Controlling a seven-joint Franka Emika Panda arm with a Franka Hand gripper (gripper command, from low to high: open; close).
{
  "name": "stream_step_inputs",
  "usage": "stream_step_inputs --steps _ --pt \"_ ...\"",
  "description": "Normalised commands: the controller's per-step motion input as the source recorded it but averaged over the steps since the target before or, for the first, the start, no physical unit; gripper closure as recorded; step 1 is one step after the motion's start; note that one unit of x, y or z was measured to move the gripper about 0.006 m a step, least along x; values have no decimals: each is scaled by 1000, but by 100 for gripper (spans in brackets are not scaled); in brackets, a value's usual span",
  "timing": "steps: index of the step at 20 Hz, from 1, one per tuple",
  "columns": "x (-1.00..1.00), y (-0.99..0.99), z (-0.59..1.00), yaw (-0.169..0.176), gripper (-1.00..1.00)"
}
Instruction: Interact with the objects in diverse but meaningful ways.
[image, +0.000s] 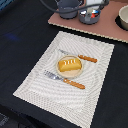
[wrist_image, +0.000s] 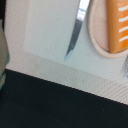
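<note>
Now | golden-yellow bread loaf (image: 69, 64) on round beige plate (image: 61, 71) | placemat (image: 35, 80) beneath

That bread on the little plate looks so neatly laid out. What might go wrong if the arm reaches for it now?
1. The bread loaf fills most of the round plate, so a push might slide it off or shift the plate.
2. The knife and fork lie close on either side of the plate; a descending pincer may knock them askew.
3. The placemat could drag or wrinkle on the dark table.
</note>
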Motion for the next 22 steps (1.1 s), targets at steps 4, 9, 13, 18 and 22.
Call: stream_step_inputs --steps 4,9,13,18,22 --pt "-20 -999 -514 0 -100" --pt "-7 -869 -497 18 -100" --pt "-8 -485 -455 73 -100" --pt "-45 -51 -327 127 -100" --pt "32 0 -63 112 -100"
